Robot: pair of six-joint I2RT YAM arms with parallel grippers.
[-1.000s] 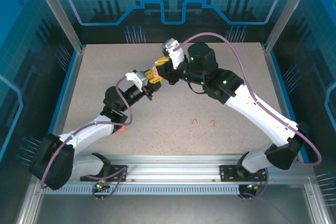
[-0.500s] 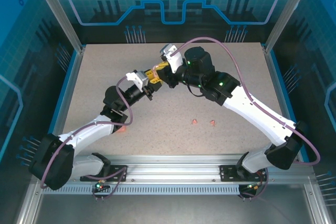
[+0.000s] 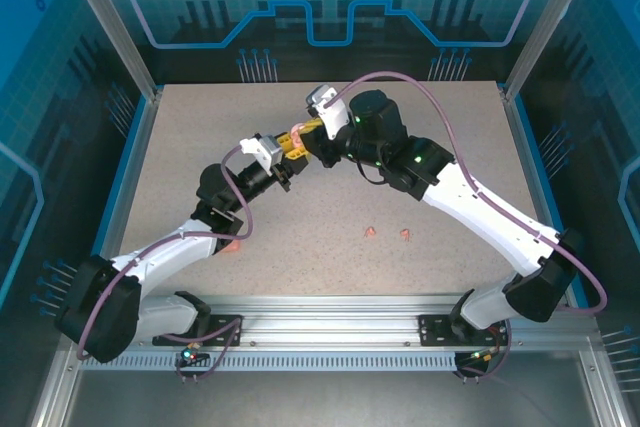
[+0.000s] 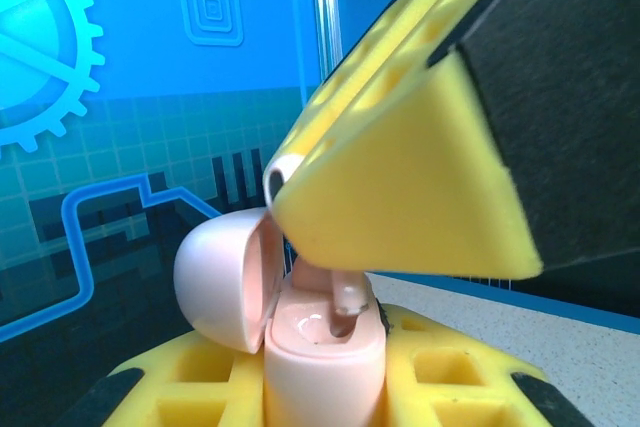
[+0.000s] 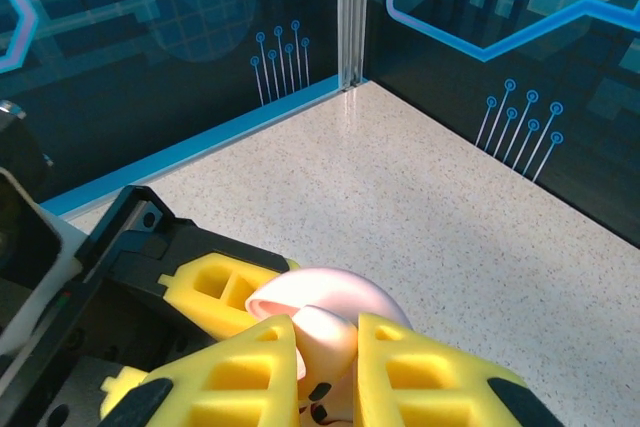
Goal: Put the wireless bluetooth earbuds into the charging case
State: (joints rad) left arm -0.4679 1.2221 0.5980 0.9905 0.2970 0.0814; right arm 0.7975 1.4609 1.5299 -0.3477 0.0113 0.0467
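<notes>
Left wrist view: case (image 4: 320,362), lid (image 4: 225,282) open, clamped in your left gripper (image 4: 320,392). Your right gripper (image 5: 325,372) pinches one earbud (image 4: 345,297) narrowly, stem at the case's mouth. Earbud: tiny, light, glossy, likely slippery; grip the bulb, press gently. Two earbuds (image 3: 370,232) (image 3: 405,235) on tabletop (image 3: 200,127), well apart from case.

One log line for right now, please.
left gripper: shut on pink case, lid open | right gripper: shut on earbud, stem in case mouth | two earbuds loose on table
</notes>
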